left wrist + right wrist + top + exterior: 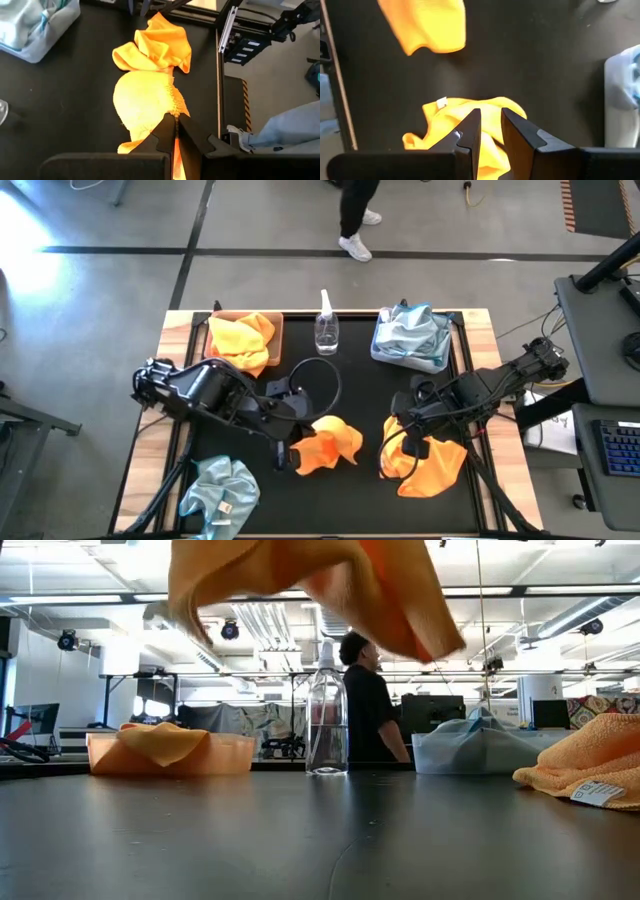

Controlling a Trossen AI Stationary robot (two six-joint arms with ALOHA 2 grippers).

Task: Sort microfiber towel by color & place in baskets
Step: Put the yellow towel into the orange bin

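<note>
My left gripper (175,122) is shut on an orange towel (326,443) near the table's middle. In the low view this towel (310,580) hangs in the air. My right gripper (491,125) is open with a narrow gap and hovers over a second orange towel (470,127), which lies crumpled on the table at the right (428,463), white tag up. A pale blue towel (220,495) lies near the front left edge. The tan basket (215,320) holds an orange towel. The grey-blue basket (378,350) holds blue towels. My left gripper pinches a gathered fold of the orange towel (172,102) between its two fingers. The cloth bunches at the fingertips and spreads out beyond them. The towel is lifted clear of the table and hangs slack.
A clear spray bottle (326,330) stands between the two baskets at the far edge. A black cable loop (322,380) arcs from the left arm above the mat. A person (368,705) stands beyond the table's far side.
</note>
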